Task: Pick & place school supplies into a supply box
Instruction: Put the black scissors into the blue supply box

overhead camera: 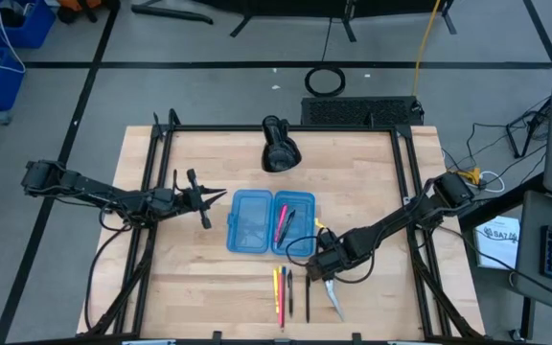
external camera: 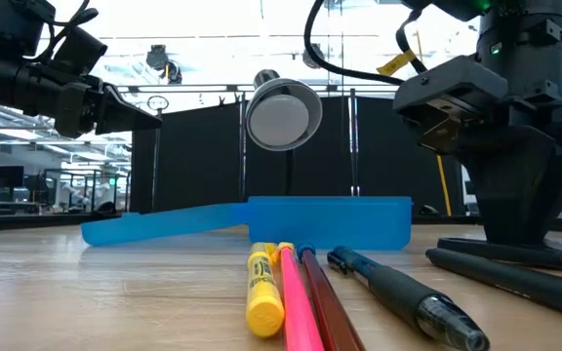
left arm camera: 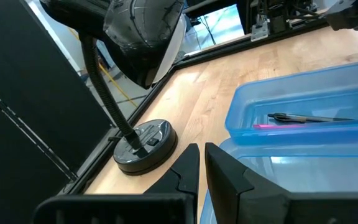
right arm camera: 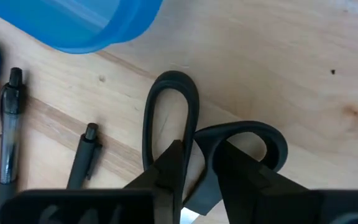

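The translucent blue supply box [overhead camera: 257,222] lies open mid-table, a pink pen and a black pen [overhead camera: 283,222] in its right half. Several pens and pencils [overhead camera: 290,292] lie side by side on the wood near the table's near edge. Black-handled scissors [overhead camera: 333,295] lie to their right, blades toward the near edge. My right gripper [overhead camera: 326,268] is down on the scissors' handles. My left gripper [overhead camera: 220,195] hovers shut just left of the box, above the table, touching nothing. My right gripper [right arm camera: 201,152] pinches the scissors at the neck [right arm camera: 199,186] where the two black handle loops meet, one finger [right arm camera: 166,171] against the longer loop, the other on the rounder loop's side. It comes from above, slanting in from the table's right. The scissors lie flat on the wood.
A black gooseneck lamp [overhead camera: 278,149] stands behind the box near the table's far edge. A black metal frame [overhead camera: 151,192] runs along the table's left and right sides. Bare wood lies left of the box and right of the scissors.
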Robot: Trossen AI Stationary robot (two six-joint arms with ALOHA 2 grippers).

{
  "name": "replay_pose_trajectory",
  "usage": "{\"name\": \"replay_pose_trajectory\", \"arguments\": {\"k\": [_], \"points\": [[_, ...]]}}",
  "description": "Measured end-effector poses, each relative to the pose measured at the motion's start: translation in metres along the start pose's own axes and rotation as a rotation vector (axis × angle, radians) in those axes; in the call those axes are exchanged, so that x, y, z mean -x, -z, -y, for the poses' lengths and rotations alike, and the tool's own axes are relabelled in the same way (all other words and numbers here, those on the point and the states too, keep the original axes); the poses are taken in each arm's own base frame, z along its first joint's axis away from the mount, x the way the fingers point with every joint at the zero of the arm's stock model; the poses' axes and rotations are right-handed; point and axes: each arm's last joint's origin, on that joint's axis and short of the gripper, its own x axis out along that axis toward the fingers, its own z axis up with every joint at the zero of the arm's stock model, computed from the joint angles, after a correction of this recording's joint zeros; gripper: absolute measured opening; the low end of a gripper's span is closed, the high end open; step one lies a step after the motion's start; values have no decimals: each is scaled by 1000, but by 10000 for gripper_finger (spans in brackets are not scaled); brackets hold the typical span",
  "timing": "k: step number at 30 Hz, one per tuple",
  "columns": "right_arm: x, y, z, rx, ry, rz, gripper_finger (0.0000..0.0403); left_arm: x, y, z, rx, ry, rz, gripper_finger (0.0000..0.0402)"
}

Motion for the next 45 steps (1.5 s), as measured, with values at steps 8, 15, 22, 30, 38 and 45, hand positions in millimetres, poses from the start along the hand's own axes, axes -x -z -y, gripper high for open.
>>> {"name": "replay_pose_trajectory", "arguments": {"k": [8,15,22,30,38,45], "points": [[19,0,-2,8,-74,63,50,0,0,0,0,0,0,33],[20,0,-3,31,-86,49,14,0,0,0,0,0,0,33],[20,1,-2,32,-83,47,18,0,0,0,1,0,0,33],[19,1,-3,52,-76,42,22,0,0,0,2,0,0,33],[14,1,-3,64,-61,42,34,0,0,0,3,0,0,33],[12,1,-4,57,-61,45,89,0,0,0,3,0,0,33]]}}
